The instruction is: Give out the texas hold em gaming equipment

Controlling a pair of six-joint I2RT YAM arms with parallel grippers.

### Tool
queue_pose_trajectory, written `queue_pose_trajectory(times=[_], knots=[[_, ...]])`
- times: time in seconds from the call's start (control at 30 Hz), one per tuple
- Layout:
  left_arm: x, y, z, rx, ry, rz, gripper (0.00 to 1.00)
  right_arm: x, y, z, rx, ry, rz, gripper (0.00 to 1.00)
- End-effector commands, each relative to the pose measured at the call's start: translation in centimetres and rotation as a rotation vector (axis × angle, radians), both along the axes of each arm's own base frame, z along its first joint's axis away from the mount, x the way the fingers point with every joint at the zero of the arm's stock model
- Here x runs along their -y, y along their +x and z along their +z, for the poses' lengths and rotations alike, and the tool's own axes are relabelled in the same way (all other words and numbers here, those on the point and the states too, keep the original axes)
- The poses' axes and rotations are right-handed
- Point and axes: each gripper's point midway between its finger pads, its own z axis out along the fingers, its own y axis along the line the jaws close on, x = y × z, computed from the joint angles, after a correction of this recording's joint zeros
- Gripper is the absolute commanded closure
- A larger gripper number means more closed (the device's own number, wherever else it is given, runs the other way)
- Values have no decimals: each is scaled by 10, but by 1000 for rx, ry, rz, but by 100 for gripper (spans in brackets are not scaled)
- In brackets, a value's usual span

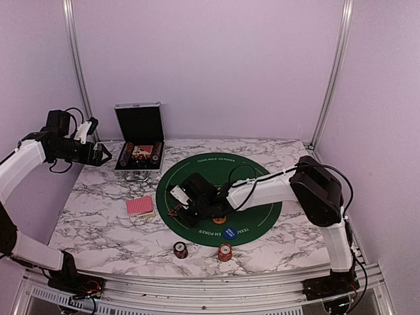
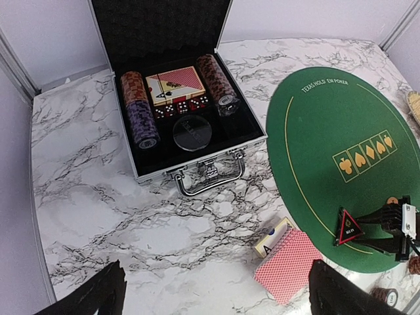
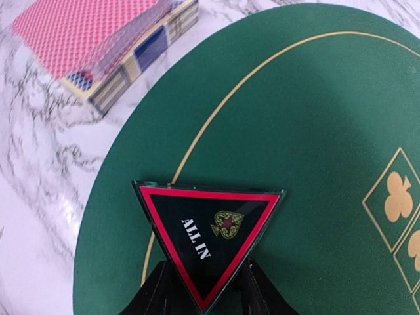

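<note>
My left pincer [image 1: 102, 155] spread wide, above white marble table [image 1: 98, 223]. Pink-red-backed card deck [image 1: 140, 206] on marble, just beside round green felt mat [image 1: 262, 197]. My right pincer [image 3: 207, 292] pinching black red-bordered triangular marker [image 3: 210, 236] (reads "ALL IN") at mat's left edge.

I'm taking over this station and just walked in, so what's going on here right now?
The right gripper grips the triangular "ALL IN" marker by one corner, holding it nearly flat at the left edge of the green poker mat. The left gripper hangs open and empty at the far left, near the open chip case. A deck of red-backed cards lies on the marble table left of the mat, and two small chip stacks stand near the front edge.
</note>
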Motion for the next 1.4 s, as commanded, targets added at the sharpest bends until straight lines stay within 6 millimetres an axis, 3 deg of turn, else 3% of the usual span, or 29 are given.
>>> queue_pose_trajectory(times=[0.0, 0.2, 0.4, 0.5, 0.6, 0.73, 0.8, 0.9, 1.0, 1.1, 1.37], knots=[[-2, -13, 7, 16, 39, -22, 1, -10, 33, -7, 63, -15, -143, 65], [0, -22, 5, 3, 50, -48, 1, -21, 58, -2, 80, 19, -227, 65], [7, -28, 3, -17, 30, -93, 1, -28, 63, 22, 94, 74, -220, 62], [8, -29, 2, -29, 27, -101, 1, -22, 59, 48, 106, 104, -216, 44], [12, -31, 4, -34, 10, -119, 1, 0, 50, 67, 99, 123, -235, 23], [16, -33, 9, -31, -10, -138, 1, 43, 39, 75, 51, 127, -314, 11], [17, -34, 9, -36, -16, -140, 1, 65, 32, 76, 26, 119, -352, 10], [18, -38, 5, -49, -15, -152, 1, 94, 14, 57, -33, 70, -381, 9], [19, -43, 1, -65, -13, -170, 1, 110, -1, 44, -78, 48, -393, 10], [20, -48, 0, -72, -7, -183, 1, 119, -9, 38, -108, 37, -407, 10], [21, -51, 2, -58, 1, -194, 1, 118, -21, 20, -146, 4, -417, 15]])
